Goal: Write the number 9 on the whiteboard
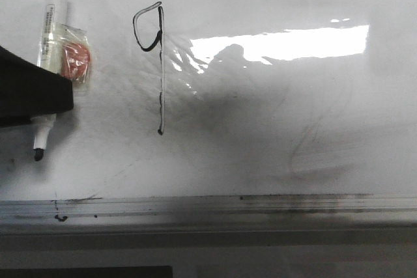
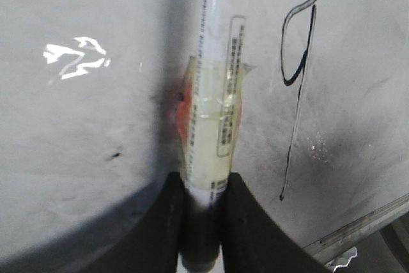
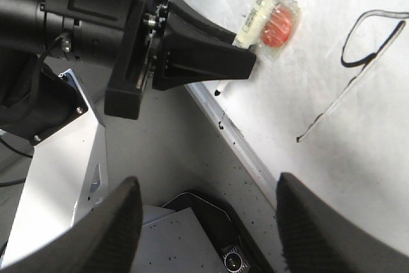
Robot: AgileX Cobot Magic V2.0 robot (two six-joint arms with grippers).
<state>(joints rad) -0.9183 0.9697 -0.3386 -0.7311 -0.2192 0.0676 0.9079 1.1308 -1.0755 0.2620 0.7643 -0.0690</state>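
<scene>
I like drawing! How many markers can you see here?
1. The marker is clamped in the left gripper over the whiteboard, left of the number 9. More could lie outside the views.

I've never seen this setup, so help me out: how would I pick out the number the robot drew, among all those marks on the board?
Start with the whiteboard, the big glossy white surface smeared with grey. Near its upper left, just right of the marker held by the left gripper, stands the number 9. Unlike the faint smudges around it, it is a crisp thin black line: a small angular loop atop a long straight stem.
</scene>
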